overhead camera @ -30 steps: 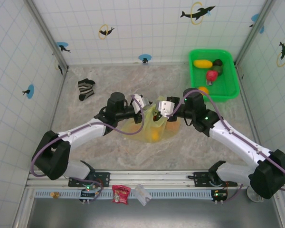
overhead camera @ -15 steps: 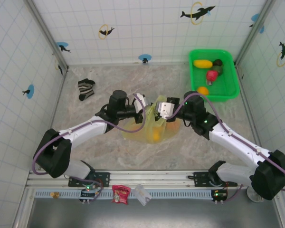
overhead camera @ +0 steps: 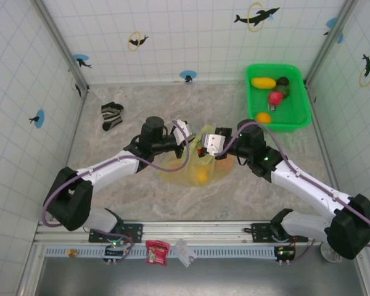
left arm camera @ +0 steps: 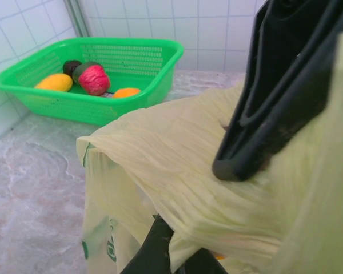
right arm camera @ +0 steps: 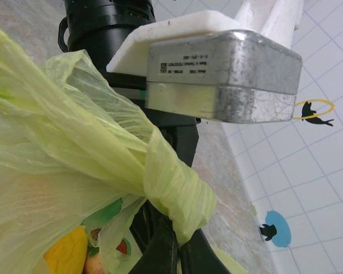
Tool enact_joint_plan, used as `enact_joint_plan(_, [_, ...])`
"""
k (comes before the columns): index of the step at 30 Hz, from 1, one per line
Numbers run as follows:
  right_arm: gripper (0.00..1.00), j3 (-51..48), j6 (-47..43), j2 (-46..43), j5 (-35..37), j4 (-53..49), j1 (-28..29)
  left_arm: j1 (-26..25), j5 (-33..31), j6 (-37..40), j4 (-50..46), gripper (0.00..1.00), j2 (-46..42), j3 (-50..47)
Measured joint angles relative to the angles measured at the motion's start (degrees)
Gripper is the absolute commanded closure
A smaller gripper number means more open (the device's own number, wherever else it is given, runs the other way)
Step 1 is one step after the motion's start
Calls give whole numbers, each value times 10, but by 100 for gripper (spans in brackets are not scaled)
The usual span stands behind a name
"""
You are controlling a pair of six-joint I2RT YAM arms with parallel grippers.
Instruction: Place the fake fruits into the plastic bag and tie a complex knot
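The pale-yellow plastic bag point(overhead camera: 196, 166) lies mid-table with fake fruits inside: an orange one point(overhead camera: 200, 176) shows through from above, a yellow one point(right arm camera: 66, 254) in the right wrist view. Both grippers meet just above it. My left gripper point(overhead camera: 186, 139) point(left arm camera: 180, 251) is shut on a flat handle strip of the bag point(left arm camera: 177, 171). My right gripper point(overhead camera: 205, 146) point(right arm camera: 177, 242) is shut on the other strip, just under the knot point(right arm camera: 174, 191), a loose wrap of one strip round the other. More fake fruits point(overhead camera: 274, 97) lie in the green tub point(overhead camera: 296, 117).
The green tub point(left arm camera: 131, 108) stands at the back right against the tiled wall, holding yellow point(left arm camera: 56, 83), red point(left arm camera: 94, 80), orange point(left arm camera: 126, 92) and dark fruits. A striped sock point(overhead camera: 111, 115) lies at the back left. Tiled walls close in three sides.
My left gripper has closed on the bag's handle strip. The right gripper has stayed where it was, and the bag looks much the same.
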Motion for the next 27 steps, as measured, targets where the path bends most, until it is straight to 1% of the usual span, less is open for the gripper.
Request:
enact_joint_plan(1, [100, 0, 0, 0, 0, 0, 0, 0, 0, 0, -1, 100, 0, 0])
enact_joint_plan(5, [72, -1, 8, -5, 4, -2, 1, 1, 1, -1, -2, 100, 0, 0])
enact_joint_plan(6, [68, -4, 9, -9, 5, -2, 2, 1, 1, -3, -1, 100, 0, 0])
enact_joint_plan(9, [61, -24, 19, -41, 9, 2, 6, 4, 2, -16, 1, 100, 0, 0])
enact_joint_plan(12, [57, -58, 45, -83, 18, 15, 12, 8, 1, -35, 13, 100, 0, -3])
enact_joint_plan(14, [57, -77, 66, -105, 25, 25, 19, 9, -1, -47, 16, 100, 0, -5])
enact_joint_plan(16, [56, -97, 86, -125, 31, 43, 35, 9, -3, -59, 21, 100, 0, -7])
enact_joint_plan(18, [56, -122, 99, -145, 47, 64, 66, 9, -5, -72, 28, 100, 0, -12])
enact_joint_plan(20, [56, -137, 104, -152, 63, 77, 98, 9, -6, -81, 29, 100, 0, -15])
enact_joint_plan(23, [50, -152, 103, -147, 94, 108, 140, 9, -10, -93, 34, 100, 0, -17])
enact_joint_plan(27, [49, -174, 78, -134, 137, 159, 177, 9, -12, -105, 42, 100, 0, -24])
